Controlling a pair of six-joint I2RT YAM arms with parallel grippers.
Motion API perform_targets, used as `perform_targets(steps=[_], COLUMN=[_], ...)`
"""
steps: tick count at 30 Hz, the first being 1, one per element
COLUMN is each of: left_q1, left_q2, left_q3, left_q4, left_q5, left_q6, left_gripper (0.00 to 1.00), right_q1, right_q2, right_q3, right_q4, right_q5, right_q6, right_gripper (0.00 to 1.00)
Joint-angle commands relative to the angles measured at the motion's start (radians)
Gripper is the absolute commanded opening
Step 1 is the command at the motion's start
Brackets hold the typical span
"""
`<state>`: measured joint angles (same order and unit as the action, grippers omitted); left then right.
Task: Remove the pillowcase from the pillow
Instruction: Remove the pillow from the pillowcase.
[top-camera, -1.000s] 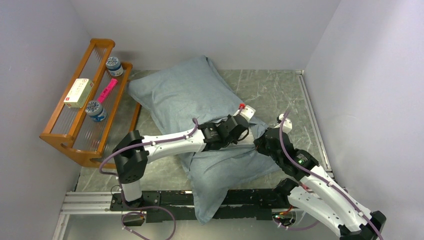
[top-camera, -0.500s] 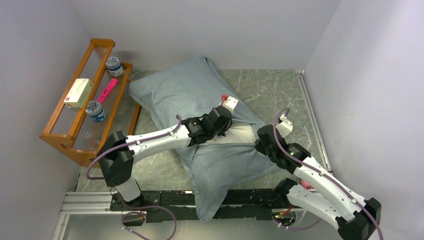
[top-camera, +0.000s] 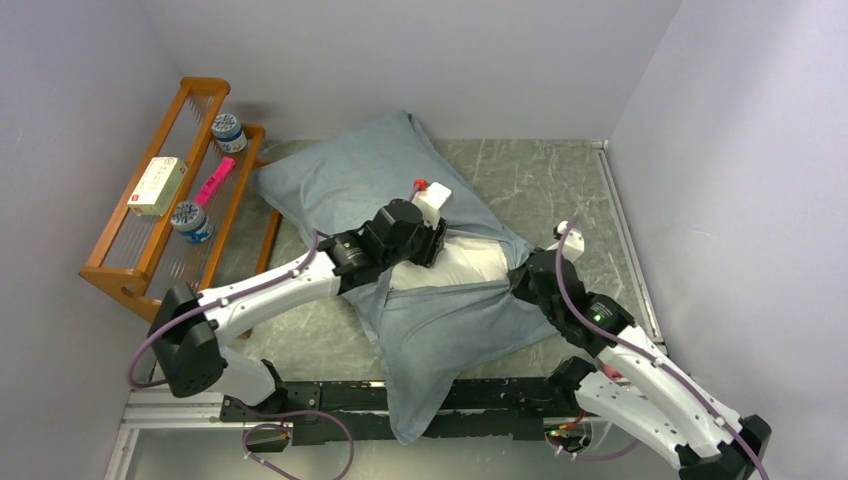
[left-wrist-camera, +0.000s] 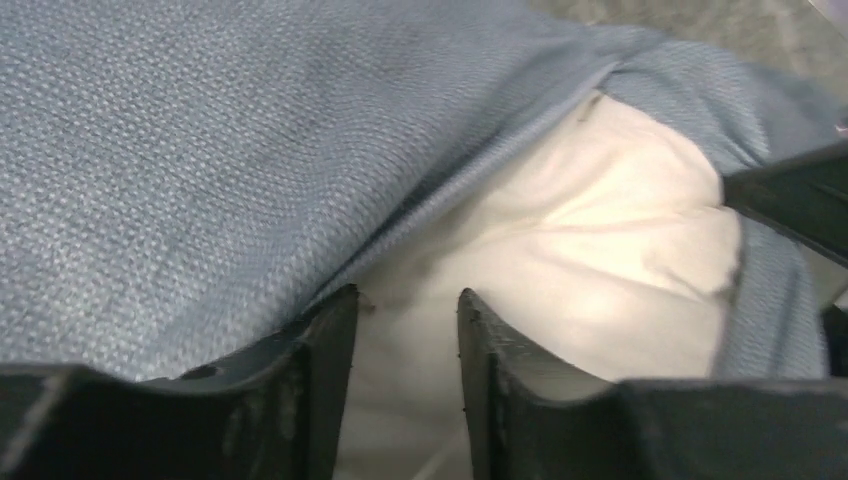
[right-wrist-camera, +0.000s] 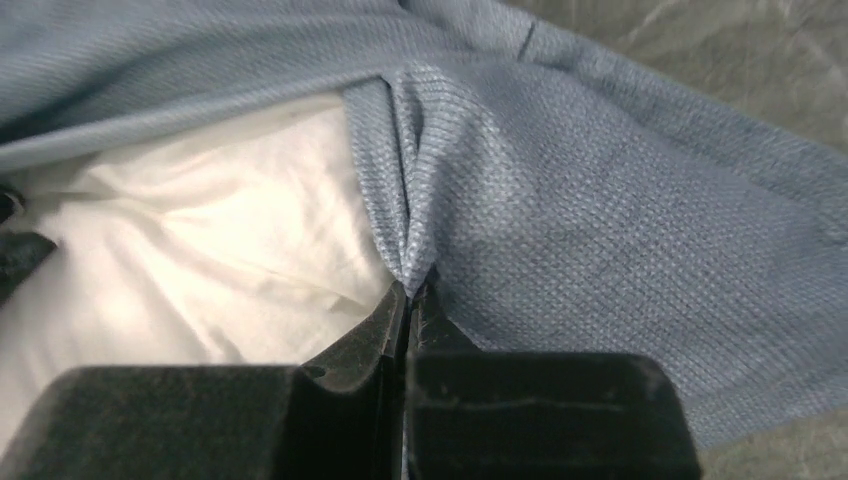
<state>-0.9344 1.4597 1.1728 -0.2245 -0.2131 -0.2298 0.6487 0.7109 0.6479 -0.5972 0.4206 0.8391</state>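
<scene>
Nearest to me, a loose end of the grey-blue pillowcase droops over the table's near edge and across the black rail where both arms are bolted; a little further in, on the right, the right gripper has its jaws pressed tight together on a gathered fold of the pillowcase's edge, just beside the mouth of the cover; in that mouth a patch of the white pillow shows, creased and bare, with cloth bunched around it; the rest of the pillow lies inside the cover, filling it out towards the back left of the green marbled table; the left gripper hangs over the bare white patch at the hem, its jaws a narrow way apart with nothing between them; further off, against the left wall, a wooden rack holds two blue-lidded jars, a pale box and a small pink item.
</scene>
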Motion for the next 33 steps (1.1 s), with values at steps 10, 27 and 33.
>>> perform_targets(steps=[10, 27, 33], left_q1=[-0.006, -0.036, -0.054], left_q2=[-0.047, 0.255, 0.330], left_q3=[0.035, 0.366, 0.424], left_q4=[0.254, -0.018, -0.100], left_q5=[0.465, 0.663, 0.642], left_q6=[0.166, 0.479, 0.618], left_gripper=[0.79, 0.80, 0.82], right_q1=[-0.007, -0.007, -0.007], right_q2=[-0.212, -0.222, -0.214], right_q3=[0.077, 0.040, 0.049], right_q4=[-0.024, -0.018, -0.017], right_q5=[0.143, 0.101, 0.099], right_q6=[-0.096, -0.087, -0.100], right_gripper=[0.00, 0.00, 0.00])
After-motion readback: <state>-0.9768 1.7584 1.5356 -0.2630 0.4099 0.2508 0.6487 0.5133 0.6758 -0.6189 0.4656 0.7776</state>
